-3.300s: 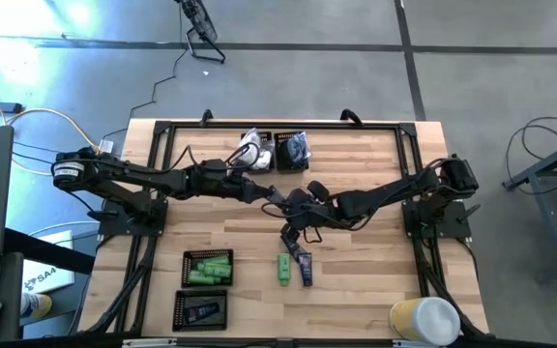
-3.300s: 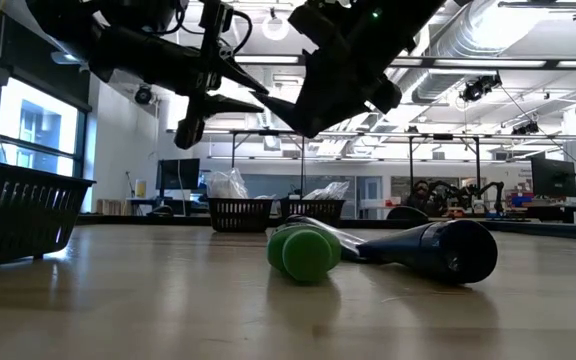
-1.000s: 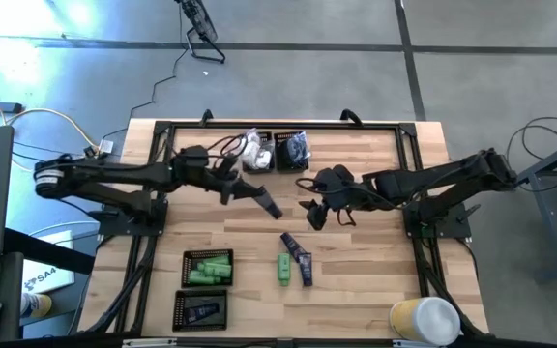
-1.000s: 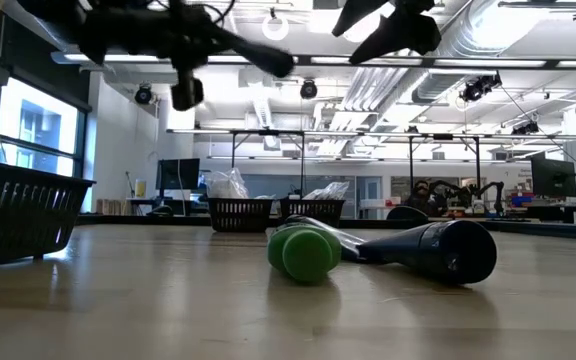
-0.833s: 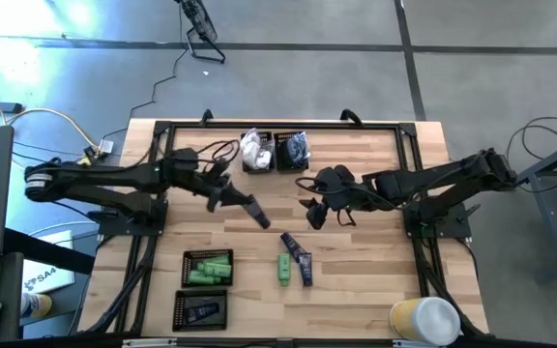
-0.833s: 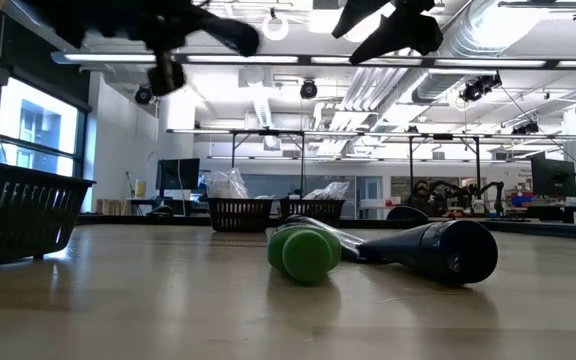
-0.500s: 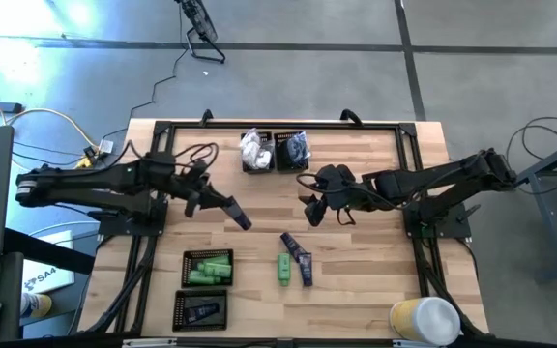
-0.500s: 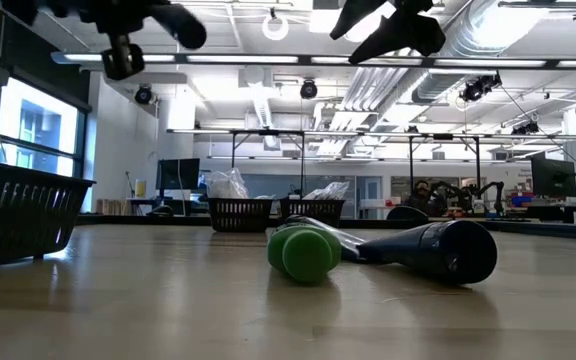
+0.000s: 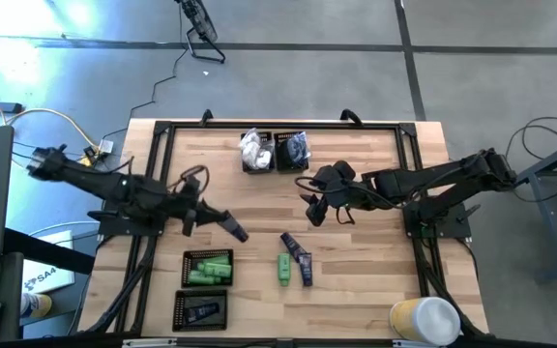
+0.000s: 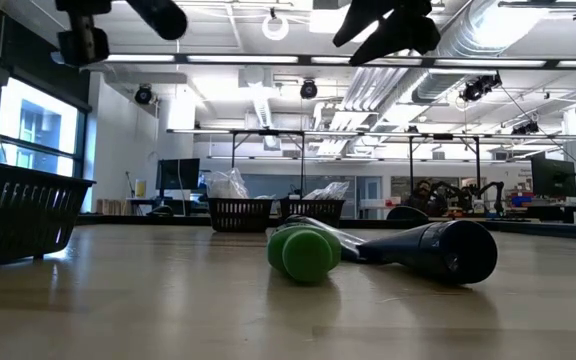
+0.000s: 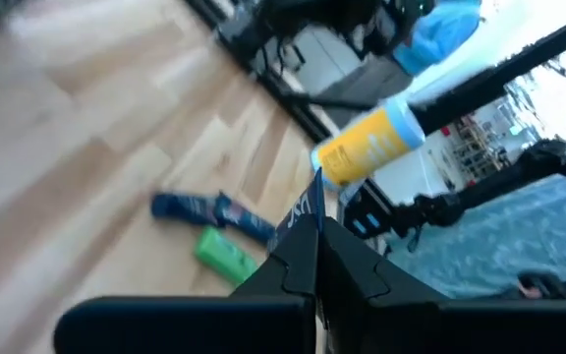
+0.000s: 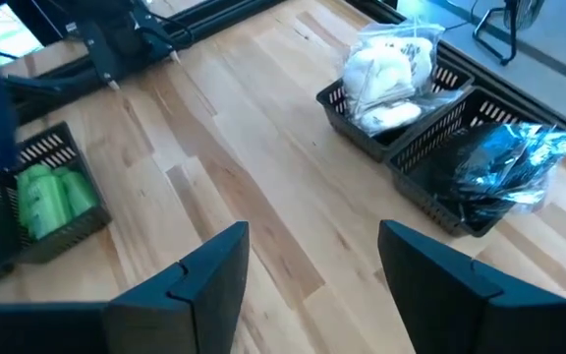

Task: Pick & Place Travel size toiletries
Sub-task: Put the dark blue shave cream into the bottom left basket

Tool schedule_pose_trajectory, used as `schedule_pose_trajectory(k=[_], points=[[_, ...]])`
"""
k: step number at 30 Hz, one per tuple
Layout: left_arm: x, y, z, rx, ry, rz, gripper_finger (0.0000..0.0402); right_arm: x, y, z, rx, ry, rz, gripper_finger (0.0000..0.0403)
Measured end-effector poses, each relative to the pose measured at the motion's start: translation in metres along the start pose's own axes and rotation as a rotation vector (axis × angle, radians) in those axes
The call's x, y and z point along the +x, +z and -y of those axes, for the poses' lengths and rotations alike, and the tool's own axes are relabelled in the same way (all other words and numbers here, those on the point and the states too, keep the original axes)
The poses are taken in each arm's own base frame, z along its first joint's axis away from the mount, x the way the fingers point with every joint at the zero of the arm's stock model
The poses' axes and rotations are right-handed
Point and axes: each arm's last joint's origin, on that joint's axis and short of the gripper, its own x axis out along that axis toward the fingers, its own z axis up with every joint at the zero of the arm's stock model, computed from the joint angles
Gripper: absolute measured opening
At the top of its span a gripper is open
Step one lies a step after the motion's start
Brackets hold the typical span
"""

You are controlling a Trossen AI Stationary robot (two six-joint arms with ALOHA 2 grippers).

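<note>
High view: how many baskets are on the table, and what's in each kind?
Tray of green tubes: 1
Tray of navy tubes: 1
Tray of white packets: 1
Tray of dark pieces in clear bags: 1
Total: 4 trays

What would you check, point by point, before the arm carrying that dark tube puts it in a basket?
1. Left gripper shut on the navy tube: ok.
2. Tube over the tray of navy tubes: not ok; it hangs above the green-tube tray.
3. Room in the navy tray: ok, bare mesh shows.
4. Right gripper out of the way: ok, open and empty near mid-table.
5. Loose green tube and loose navy tube clear of the path: ok, they lie off to the side.
</note>
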Motion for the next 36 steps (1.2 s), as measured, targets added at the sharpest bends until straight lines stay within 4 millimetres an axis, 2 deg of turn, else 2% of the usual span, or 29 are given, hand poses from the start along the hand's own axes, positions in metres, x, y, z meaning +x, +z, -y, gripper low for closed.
schedule_pose_trajectory(k=[9, 20, 30, 36], points=[[0.012, -0.046, 0.017, -0.109, 0.012, -0.182, 0.0000, 0.000, 0.000, 0.001, -0.098, -0.020, 0.012, 0.0220], [0.006, -0.095, 0.029, -0.288, 0.037, -0.498, 0.0000, 0.000, 0.000, 0.001, -0.106, -0.022, 0.013, 0.0220], [0.010, -0.124, 0.025, -0.321, 0.171, -0.603, 0.0000, 0.000, 0.000, 0.001, -0.106, -0.022, 0.013, 0.0220], [0.015, -0.135, 0.026, -0.291, 0.308, -0.757, 0.0000, 0.000, 0.000, 0.001, -0.106, -0.022, 0.013, 0.0220]])
